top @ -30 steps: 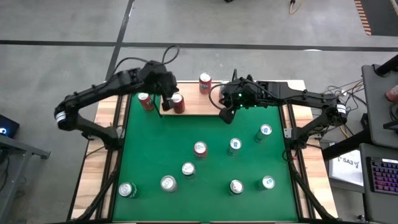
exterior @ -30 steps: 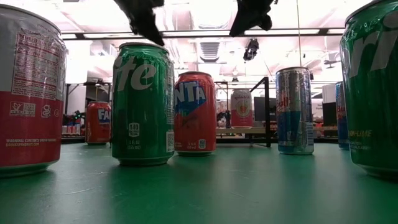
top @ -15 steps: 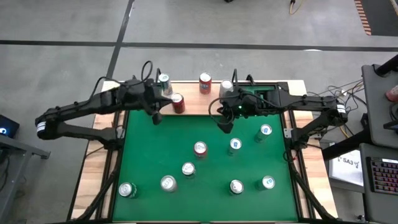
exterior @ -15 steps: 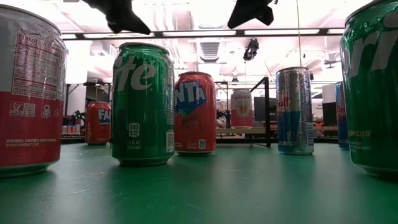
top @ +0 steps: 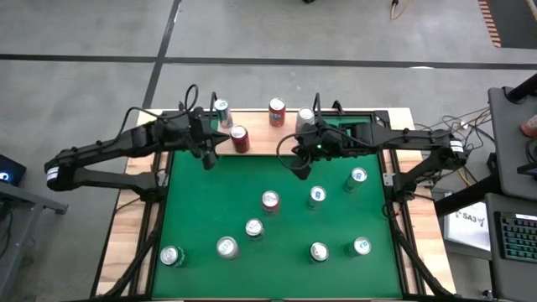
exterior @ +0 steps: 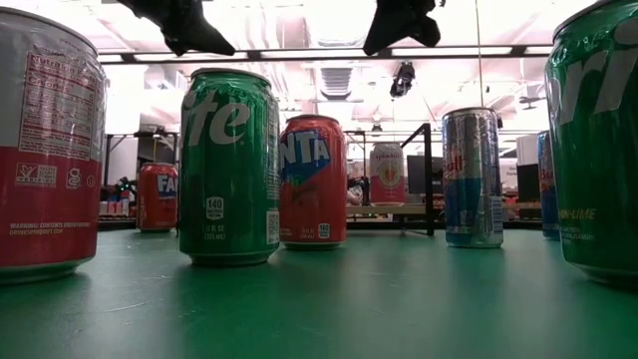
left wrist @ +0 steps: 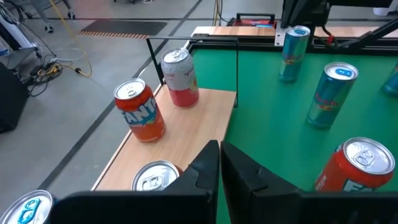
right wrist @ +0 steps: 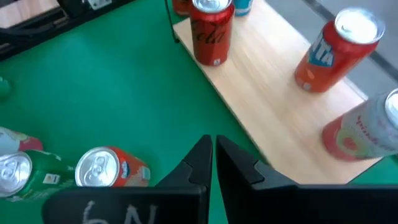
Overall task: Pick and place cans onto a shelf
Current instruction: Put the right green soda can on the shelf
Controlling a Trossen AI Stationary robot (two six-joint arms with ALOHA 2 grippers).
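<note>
1. I see the tabletop [top: 277, 252] as the biggest thing here: a flat square of green felt-like surface with pale wood edges along both sides.
2. Next is the shelf [top: 260, 143], a flat rectangular light-wood board with a smooth grain, lying along the far edge of the tabletop, with thin black wire uprights [left wrist: 237, 68] at its ends.
3. My two dark jointed arms reach in from either side, both stretched nearly level toward the shelf's near edge.
4. The left gripper [top: 210, 159] hangs over the green just in front of the shelf's left part, fingers pressed together and empty.
5. The right gripper [top: 304, 169] hangs above the green near the shelf's right part, fingers likewise closed on nothing.
6. The cans are small smooth metal cylinders with silver tops. Four stand on the shelf: a blue-silver one [top: 221, 110], a red cola one [top: 240, 138], a red-orange one [top: 277, 111] and a pale pink-bottomed one [top: 305, 119].
7. Nine more cans [top: 270, 200] stand upright, scattered over the green.
</note>
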